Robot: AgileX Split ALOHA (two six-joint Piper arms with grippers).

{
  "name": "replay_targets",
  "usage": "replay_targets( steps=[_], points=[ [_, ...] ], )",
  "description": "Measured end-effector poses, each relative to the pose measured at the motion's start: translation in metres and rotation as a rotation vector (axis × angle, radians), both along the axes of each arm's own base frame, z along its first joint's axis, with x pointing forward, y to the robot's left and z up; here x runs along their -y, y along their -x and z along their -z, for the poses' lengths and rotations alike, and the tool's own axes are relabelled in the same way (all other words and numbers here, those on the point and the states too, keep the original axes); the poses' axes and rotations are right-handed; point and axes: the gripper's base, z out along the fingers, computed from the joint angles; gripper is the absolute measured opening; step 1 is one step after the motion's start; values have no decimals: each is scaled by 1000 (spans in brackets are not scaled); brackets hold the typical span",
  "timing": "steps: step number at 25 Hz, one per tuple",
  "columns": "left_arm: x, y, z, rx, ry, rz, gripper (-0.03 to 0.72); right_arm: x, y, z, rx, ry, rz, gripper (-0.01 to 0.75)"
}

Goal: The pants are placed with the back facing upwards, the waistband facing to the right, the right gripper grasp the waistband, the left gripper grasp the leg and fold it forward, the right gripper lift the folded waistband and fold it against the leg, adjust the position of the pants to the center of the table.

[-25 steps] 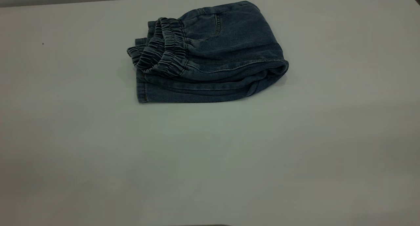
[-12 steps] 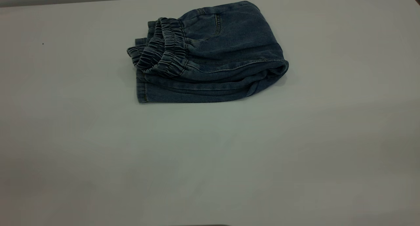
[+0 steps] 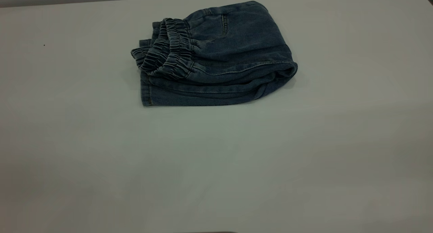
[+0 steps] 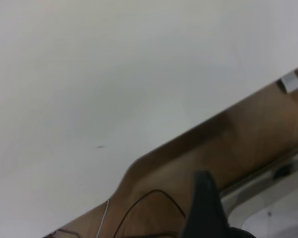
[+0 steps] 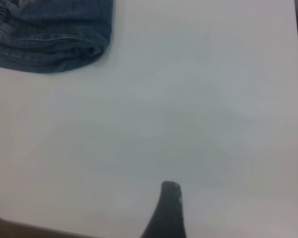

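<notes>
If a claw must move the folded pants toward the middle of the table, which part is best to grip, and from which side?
Probably the thick folded edge of the pants at the exterior view's right end, approached from the right over the bare table. All layers meet there in one rounded roll, so one pinch could hold the whole stack. The gathered waistband at the left lies loose and would likely unfold.

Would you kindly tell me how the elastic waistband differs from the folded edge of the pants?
The waistband is gathered into tight ridges; the folded edge is a smooth, rounded roll. The waistband lies atop the stack at the exterior view's left; the folded edge meets the table at the right. Both are blue denim of the same pants.
</notes>
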Motion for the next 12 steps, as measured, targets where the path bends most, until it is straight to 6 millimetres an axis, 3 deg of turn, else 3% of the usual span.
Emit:
replay_targets(
  steps=[7,12],
  points=[
    [-16,18,-4,142,45,-318,456,0,0,0,1,0,0,586],
    [-19,38,-5,265,67,-449,456,0,0,0,5,-1,30,586]
  ],
)
